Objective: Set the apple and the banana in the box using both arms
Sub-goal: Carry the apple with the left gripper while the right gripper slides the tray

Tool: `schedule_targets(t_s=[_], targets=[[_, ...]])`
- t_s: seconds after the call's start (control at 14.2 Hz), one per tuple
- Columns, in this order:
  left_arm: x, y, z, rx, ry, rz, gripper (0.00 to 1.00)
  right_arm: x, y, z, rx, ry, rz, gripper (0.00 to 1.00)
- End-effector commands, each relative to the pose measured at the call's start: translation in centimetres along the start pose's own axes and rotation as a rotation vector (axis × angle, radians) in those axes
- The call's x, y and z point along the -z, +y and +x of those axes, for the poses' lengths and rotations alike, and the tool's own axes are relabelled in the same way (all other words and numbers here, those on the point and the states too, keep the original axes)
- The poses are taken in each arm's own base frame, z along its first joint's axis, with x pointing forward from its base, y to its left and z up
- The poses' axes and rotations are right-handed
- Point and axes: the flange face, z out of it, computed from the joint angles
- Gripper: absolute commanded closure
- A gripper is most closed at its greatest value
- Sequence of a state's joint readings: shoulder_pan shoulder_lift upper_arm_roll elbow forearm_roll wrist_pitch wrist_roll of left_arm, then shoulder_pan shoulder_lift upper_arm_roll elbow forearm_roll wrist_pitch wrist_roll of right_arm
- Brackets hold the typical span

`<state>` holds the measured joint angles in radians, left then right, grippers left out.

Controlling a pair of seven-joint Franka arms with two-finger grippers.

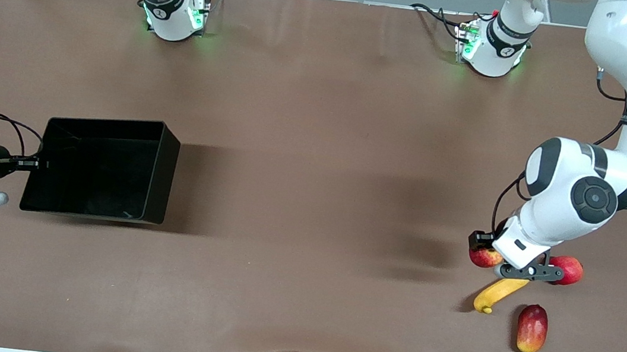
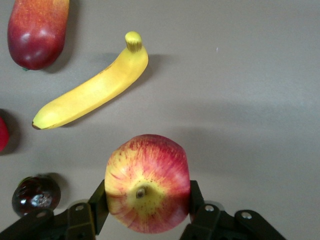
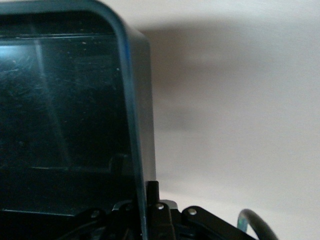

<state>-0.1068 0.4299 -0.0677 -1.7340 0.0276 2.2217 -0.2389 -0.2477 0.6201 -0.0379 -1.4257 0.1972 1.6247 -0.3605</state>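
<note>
brown table — left jaws grip apple

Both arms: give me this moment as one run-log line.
left tool: shut on apple, over the table | right tool: shut on box wall | banana: on table, not yet picked | box: empty

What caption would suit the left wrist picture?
Left gripper clamps the apple, with the banana lying on the table beside it.
</note>
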Motion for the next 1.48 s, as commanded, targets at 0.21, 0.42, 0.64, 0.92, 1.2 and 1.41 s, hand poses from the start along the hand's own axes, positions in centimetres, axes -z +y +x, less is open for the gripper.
schedule_targets(t_s=[0.21,0.42,0.64,0.92,1.2,1.41], targets=[[4.3,2.3,-1.8,0.002,-0.028,0.000,1.00,0.0,-17.8,1.2,-0.033,-0.040,-0.053,1.00],[7.0,2.7,-3.1,-0.012,-0.063,0.011,1.00,-2.8,-26.3,1.5,-0.024,-0.059,-0.054,1.00],[8.7,3.7,-4.6,-0.035,-0.098,0.020,1.00,-4.8,-33.0,1.9,-0.001,-0.006,-0.020,1.00],[9.8,7.0,-7.0,-0.077,-0.111,0.015,1.00,-11.8,-41.6,2.7,-0.072,0.063,-0.058,1.00],[9.5,12.4,-9.4,-0.013,-0.124,0.006,1.00,-19.9,-47.5,3.4,-0.112,0.141,-0.078,1.00],[7.1,15.5,-10.4,-0.030,-0.148,-0.009,1.00,-23.5,-49.3,3.7,-0.154,0.183,-0.070,0.61]])
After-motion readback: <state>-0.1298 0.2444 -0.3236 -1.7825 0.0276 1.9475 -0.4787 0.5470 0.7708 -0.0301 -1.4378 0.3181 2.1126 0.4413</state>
